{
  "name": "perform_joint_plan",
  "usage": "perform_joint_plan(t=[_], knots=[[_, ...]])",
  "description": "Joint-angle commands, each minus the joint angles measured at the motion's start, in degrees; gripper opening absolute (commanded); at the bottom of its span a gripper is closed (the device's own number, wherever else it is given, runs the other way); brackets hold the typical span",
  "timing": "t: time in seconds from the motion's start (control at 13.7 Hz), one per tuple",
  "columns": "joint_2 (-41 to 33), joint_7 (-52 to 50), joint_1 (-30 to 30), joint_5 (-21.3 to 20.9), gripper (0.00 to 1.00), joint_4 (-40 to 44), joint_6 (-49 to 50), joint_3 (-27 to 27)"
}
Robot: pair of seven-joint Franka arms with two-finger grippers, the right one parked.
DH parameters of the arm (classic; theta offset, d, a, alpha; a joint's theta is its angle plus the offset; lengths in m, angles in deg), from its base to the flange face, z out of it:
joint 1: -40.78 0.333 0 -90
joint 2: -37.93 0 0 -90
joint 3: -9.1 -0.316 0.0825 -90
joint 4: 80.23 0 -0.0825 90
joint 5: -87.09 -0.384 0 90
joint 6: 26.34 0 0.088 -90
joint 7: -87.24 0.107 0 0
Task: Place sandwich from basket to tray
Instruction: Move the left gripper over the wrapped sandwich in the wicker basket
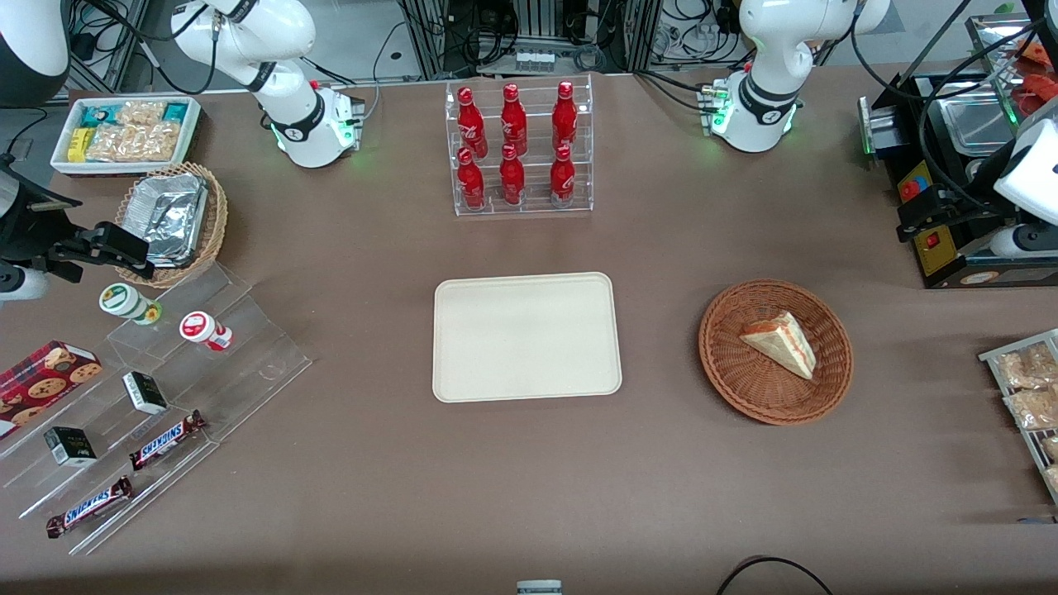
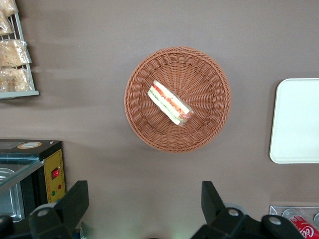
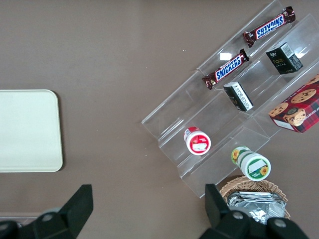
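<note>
Brown cloth covered the whole table (image 1: 347, 512), and on it the sandwich (image 1: 781, 342) lay on its side inside the basket (image 1: 727, 364), a little off the bowl's middle, its red and pale filling layers showing along one long edge. It looked light and soft under its clear wrap, so a hard pinch would probably crush the bread and the film might slip; the safest hold seemed to be across the two flat bread faces near the thick end, not on the thin tip. From the wrist view the gripper (image 2: 144, 209) hung high above the table, near the basket's rim but not over the sandwich, with its fingers spread wide and nothing between them. The tray (image 1: 526, 336) sat bare near the basket, toward the parked arm's end, with only open cloth between the two, so the carry looked unobstructed. Farther from the front camera than the tray stood a clear rack of red bottles (image 1: 514, 149), well out of the path. A wire rack of snack packets (image 1: 1029, 388) and a dark appliance (image 1: 950, 223) stood toward the working arm's end, well apart from the basket, though a wide swing could meet them.
</note>
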Motion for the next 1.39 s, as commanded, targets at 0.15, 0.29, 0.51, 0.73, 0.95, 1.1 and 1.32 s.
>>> perform_joint_plan(t=[0.15, 0.29, 0.51, 0.73, 0.95, 1.1, 1.32], knots=[[3.4, -4.2, -0.19, -0.54, 1.0, -4.83, -6.36, 0.77], [3.49, -5.87, -0.46, -0.54, 1.0, -10.45, -12.68, 0.77], [3.4, -14.36, -1.78, -0.54, 1.0, -18.72, -23.84, 0.77], [3.14, -25.09, -2.48, -0.54, 1.0, -25.57, -33.85, 0.77], [2.88, -34.33, -3.18, -0.63, 1.0, -32.6, -43.62, 0.77], [3.22, -38.03, -3.36, -0.63, 1.0, -34.55, -46.54, 0.86], [3.93, -39.01, -3.89, -0.54, 1.0, -35.52, -47.07, 0.86]])
